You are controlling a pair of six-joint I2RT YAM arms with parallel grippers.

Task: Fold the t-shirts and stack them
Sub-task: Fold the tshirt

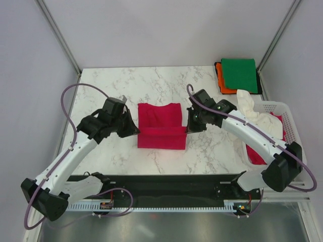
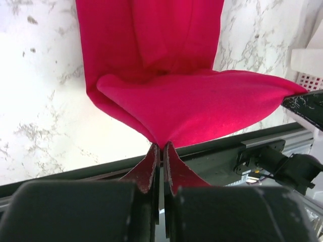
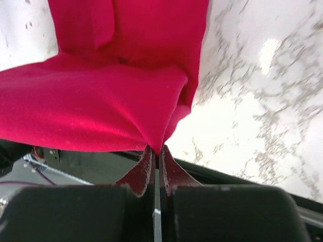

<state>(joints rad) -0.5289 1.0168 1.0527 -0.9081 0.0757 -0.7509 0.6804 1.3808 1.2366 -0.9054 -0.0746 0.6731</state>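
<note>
A: Surface?
B: White marbled desk (image 1: 126, 80), pale walls (image 1: 151, 30) around it.
A: The red shirt (image 1: 160, 126)?
B: Mid-desk, long axis running away from the arms, near edge raised. Left hand (image 2: 160, 151) and right hand (image 3: 156, 151) each clench a near corner.
</note>
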